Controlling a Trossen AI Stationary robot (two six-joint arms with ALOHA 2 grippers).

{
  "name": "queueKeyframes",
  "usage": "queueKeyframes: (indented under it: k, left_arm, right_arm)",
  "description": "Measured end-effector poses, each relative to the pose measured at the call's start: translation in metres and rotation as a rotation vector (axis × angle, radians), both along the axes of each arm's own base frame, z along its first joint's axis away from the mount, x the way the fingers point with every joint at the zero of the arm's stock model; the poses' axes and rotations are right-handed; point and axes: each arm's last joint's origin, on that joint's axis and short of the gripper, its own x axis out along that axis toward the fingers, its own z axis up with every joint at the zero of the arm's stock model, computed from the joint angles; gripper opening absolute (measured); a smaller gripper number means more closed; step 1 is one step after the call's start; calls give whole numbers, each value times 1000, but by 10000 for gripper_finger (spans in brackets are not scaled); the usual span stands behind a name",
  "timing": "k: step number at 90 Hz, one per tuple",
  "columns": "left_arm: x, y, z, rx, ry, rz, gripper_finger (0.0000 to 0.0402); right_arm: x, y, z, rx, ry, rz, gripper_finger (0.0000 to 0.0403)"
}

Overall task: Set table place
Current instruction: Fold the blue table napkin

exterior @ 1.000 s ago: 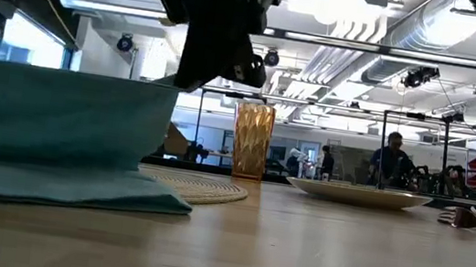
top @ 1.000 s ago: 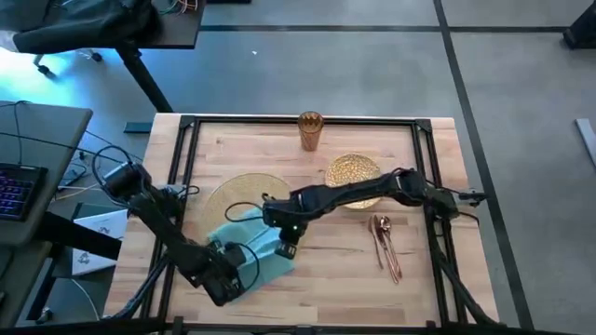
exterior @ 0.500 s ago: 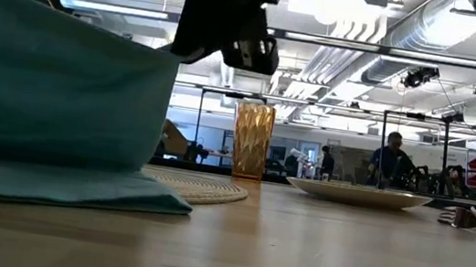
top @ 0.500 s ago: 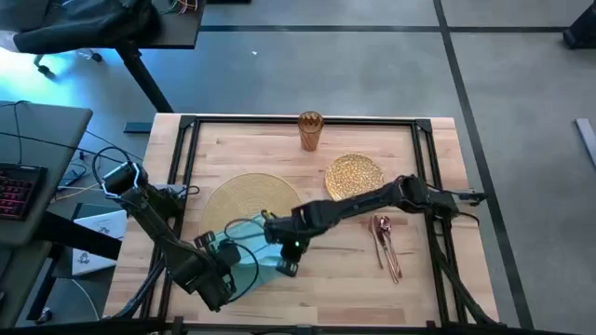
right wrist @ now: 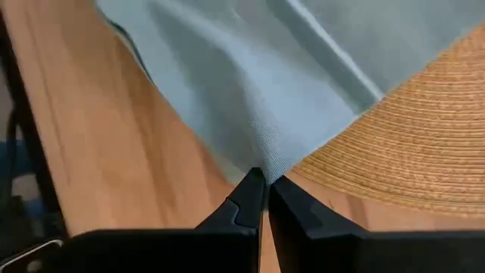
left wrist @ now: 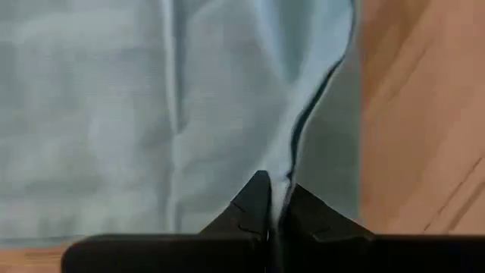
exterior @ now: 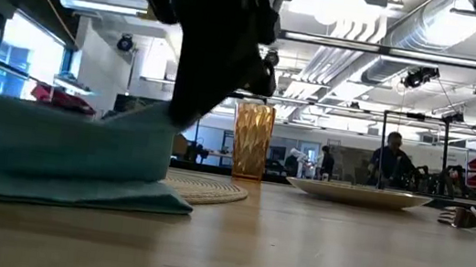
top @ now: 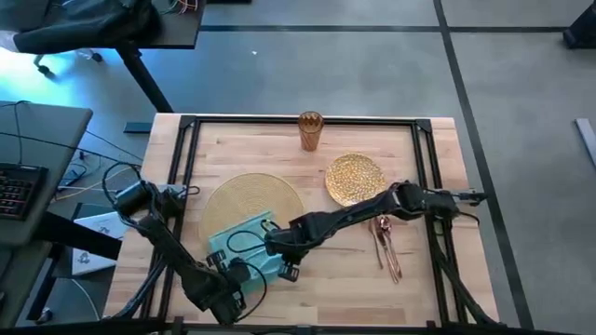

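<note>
Both claws were pinched onto the teal napkin point(top: 244, 244), the left gripper point(left wrist: 271, 199) at its near edge and the right gripper point(right wrist: 261, 191) at a corner by the placemat point(top: 253, 197), apparently to fold it over on the table point(top: 326, 288).

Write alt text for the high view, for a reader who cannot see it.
Both grippers pinch a teal napkin that lies partly over a round placemat on the table: left gripper, right gripper. A gold plate, an amber cup and copper cutlery lie apart.
</note>
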Motion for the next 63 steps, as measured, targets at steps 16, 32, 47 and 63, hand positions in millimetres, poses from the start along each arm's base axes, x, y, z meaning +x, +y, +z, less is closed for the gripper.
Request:
queueKeyframes:
  k: [16, 32, 47, 63]
  left_arm:
    - [0, -2, -4, -5, 7, -14, 2]
    - [-4, -6, 0, -24, 26, -70, 36]
    - [-18, -16, 3, -94, 92, -116, 82]
    - [-38, -24, 14, -161, 155, -127, 107]
  right_arm:
    - [-1, 8, -9, 36, 30, 29, 0]
    - [-2, 15, -11, 98, 48, 70, 19]
    - [-5, 18, -11, 146, 72, 136, 98]
    - [-9, 12, -4, 165, 72, 269, 189]
